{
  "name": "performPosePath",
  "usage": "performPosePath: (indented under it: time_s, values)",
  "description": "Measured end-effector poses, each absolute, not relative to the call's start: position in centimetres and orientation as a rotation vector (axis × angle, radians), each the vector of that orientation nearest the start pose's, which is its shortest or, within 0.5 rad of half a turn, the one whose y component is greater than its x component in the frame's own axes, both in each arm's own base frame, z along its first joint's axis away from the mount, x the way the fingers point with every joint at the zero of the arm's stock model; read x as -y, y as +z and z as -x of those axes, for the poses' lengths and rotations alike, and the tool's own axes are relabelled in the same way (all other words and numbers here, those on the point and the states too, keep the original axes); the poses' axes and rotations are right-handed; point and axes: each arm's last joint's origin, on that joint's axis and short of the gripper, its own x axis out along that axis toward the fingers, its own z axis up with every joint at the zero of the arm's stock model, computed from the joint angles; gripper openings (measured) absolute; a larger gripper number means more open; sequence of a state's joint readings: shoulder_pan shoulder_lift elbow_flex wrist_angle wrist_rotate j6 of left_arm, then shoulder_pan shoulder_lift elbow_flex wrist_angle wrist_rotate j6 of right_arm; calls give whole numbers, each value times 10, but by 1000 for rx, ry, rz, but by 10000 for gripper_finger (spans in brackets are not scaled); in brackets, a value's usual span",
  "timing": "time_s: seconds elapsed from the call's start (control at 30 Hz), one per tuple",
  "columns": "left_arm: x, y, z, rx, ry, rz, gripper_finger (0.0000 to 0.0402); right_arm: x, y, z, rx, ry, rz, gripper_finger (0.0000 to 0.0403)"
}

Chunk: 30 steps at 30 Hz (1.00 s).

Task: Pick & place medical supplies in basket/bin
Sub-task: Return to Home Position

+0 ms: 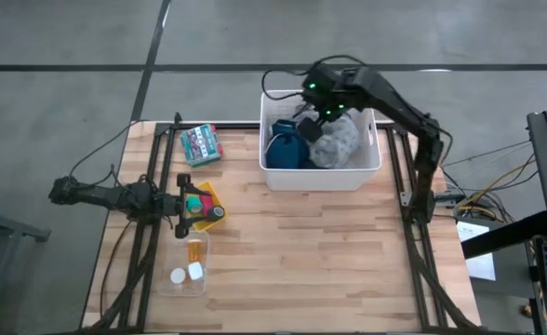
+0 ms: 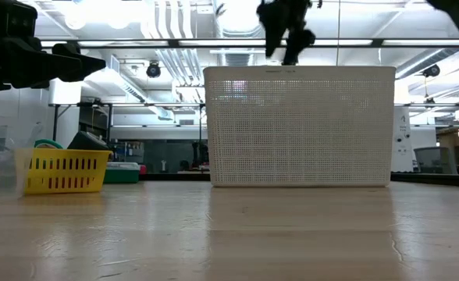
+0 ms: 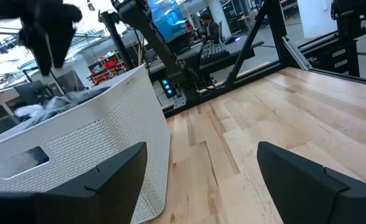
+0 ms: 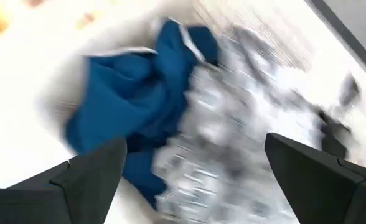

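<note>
Above the far white bin (image 1: 322, 179), the right gripper (image 1: 313, 118) hovered wide open, empty; the grey patterned gown (image 1: 337, 141) lay inside beside a blue garment (image 1: 287, 149); placing looked unfinished, so a push down into the bin seemed next; the left gripper (image 1: 188, 207) waited open at the left.

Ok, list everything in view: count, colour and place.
white bin: one, white, at the table's upper edge in the high view.
blue garment: one, dark blue, inside the white bin.
patterned cloth: one, grey-white, in the bin beside the garment.
green packet: one, green patterned, flat on the table beside the bin.
yellow tray: one, yellow, table's left side.
tape rolls: red, green and black show in the tray; count unclear.
clear box: one, see-through, next to the tray.
pill bottle: one, orange, in the clear box.
white pieces: two, white, in the clear box.
table: one, light wood.
left gripper: open, at the yellow tray.
right gripper: open, above the bin.
</note>
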<state>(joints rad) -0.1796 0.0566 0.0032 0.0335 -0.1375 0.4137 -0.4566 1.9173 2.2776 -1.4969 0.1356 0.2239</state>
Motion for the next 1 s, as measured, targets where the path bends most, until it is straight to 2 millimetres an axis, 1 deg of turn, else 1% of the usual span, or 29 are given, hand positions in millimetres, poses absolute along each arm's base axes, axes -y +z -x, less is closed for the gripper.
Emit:
performPosePath:
  time_s: [0.07,0.2,0.3,0.4,0.53,0.73,1.0]
  values:
    - [14,163,-100,-11,-45,-417,310,155,420,-312,-1020,-612,-380,380]
    - [14,164,-100,-10,-45,-417,310,143,444,-297,-911,-593,-362,380]
    - [14,163,-100,-10,-46,-417,310,135,458,-290,-837,-570,-342,380]
    - [14,163,-100,-10,-45,-417,310,124,466,-288,-797,-485,-313,380]
    - [14,163,-100,-11,-45,-417,311,109,470,-289,-793,-413,-274,380]
    - [14,163,-100,-11,-46,-417,310,95,470,-294,-807,-357,-210,380]
    - [14,164,-100,-10,-46,-417,310,79,470,-300,-805,-302,-178,380]
